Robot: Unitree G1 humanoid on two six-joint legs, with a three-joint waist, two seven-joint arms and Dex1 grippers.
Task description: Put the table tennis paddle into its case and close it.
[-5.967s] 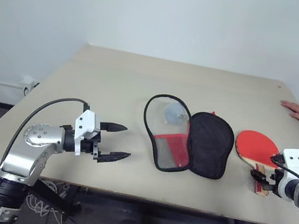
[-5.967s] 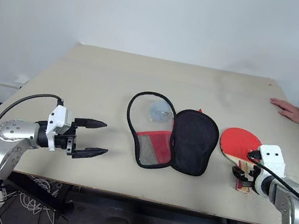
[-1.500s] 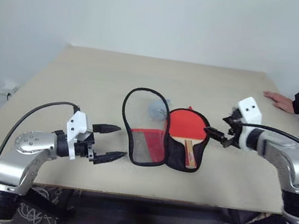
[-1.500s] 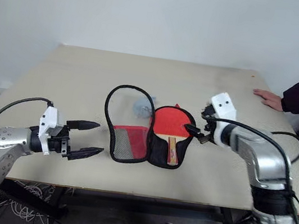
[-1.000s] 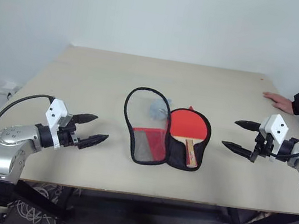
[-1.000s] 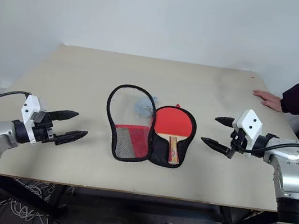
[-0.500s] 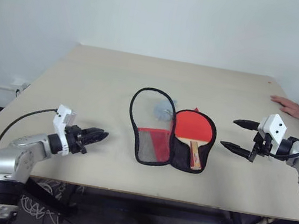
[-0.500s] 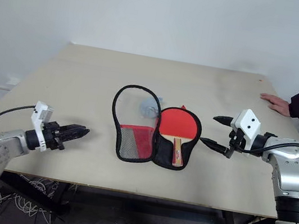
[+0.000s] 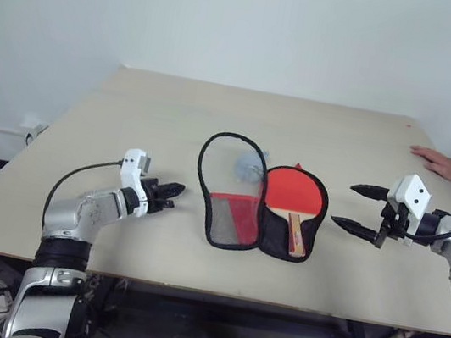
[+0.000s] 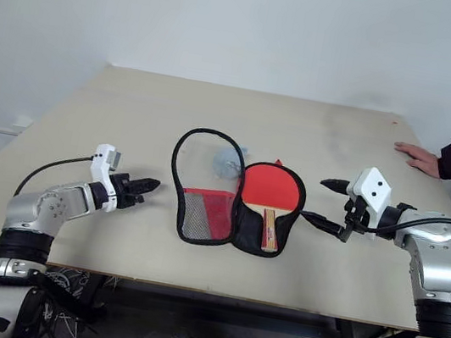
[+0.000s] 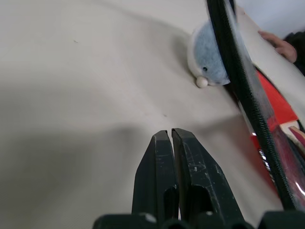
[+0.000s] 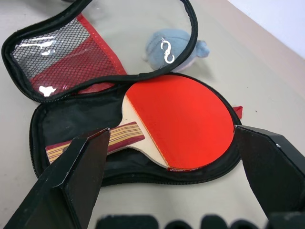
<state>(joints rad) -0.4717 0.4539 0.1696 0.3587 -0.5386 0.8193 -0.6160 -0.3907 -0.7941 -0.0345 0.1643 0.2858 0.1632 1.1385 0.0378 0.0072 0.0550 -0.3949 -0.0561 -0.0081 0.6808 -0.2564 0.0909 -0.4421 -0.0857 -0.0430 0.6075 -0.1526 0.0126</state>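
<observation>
The table tennis paddle (image 9: 294, 192) lies red face up on the black half of the case (image 9: 228, 215), handle towards me. The case lies unzipped and open mid-table, its clear and red mesh flap (image 12: 53, 57) folded out to the left. My left gripper (image 9: 174, 190) is shut and empty, low over the table just left of the flap; its black fingertips (image 11: 164, 143) press together. My right gripper (image 9: 344, 205) hovers open and empty right of the case, its fingers (image 12: 83, 167) either side of the paddle in the right wrist view.
A small grey-blue plush toy (image 9: 249, 167) with a metal clip lies at the far edge of the clear flap. A person's hand (image 9: 431, 158) rests on the tan table (image 9: 147, 122) at its far right edge. Bare tabletop lies left of and beyond the case.
The paddle, earlier right of the case, now lies in its black half. Over the last second my left gripper shut and moved right towards the flap; my right gripper stayed open and still.
</observation>
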